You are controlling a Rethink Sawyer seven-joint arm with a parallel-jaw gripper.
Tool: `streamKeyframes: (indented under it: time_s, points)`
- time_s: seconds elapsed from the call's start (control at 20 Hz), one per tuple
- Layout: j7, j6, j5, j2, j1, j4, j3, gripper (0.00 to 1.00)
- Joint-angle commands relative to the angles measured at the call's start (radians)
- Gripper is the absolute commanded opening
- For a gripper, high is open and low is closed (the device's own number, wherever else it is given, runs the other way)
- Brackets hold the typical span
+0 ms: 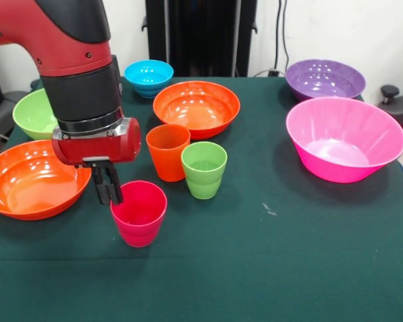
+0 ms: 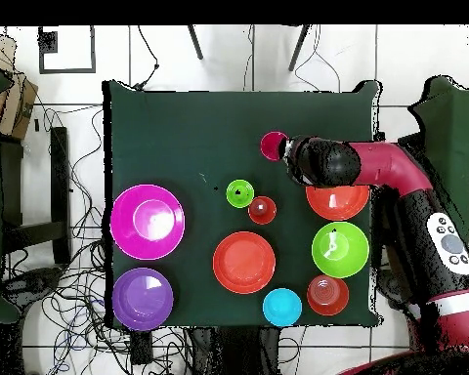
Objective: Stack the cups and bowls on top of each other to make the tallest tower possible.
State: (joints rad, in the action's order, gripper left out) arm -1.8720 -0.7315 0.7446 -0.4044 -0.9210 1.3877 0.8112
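Note:
The magenta-red cup [image 1: 140, 215] stands upright near the table's front edge; it also shows in the overhead view [image 2: 273, 145]. My gripper [image 1: 108, 194] comes down at the cup's left rim, with its fingers close together, pinching the rim. In the overhead view the gripper [image 2: 288, 152] sits at the cup's edge. The orange cup [image 1: 167, 151] and the light green cup [image 1: 204, 169] stand upright side by side just behind it. One wide orange bowl [image 1: 33, 178] lies to the left of the gripper and another wide orange bowl [image 1: 196, 107] lies behind the cups.
The large pink bowl [image 1: 344, 137] and the purple bowl [image 1: 324, 78] sit at the right. The green bowl [image 1: 35, 113] and the small blue bowl [image 1: 148, 76] sit at the back left. The small orange bowl [image 2: 327, 294] shows only in the overhead view.

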Motion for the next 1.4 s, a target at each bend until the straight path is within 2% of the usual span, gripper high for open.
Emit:
streamKeyframes:
  time_s: [0.05,0.3,0.55,1.05,1.4]
  points:
    - [0.05,0.052,0.053,-0.016,0.06,-0.022,-0.082,0.0]
    - [0.024,0.061,0.043,-0.046,0.066,0.01,-0.104,0.0]
    - [-0.029,0.084,0.037,-0.099,0.066,0.085,-0.127,0.0]
    - [-0.042,0.084,0.009,-0.138,0.074,0.114,-0.149,0.0]
    - [-0.103,0.229,0.041,-0.154,0.077,0.177,-0.183,0.0]
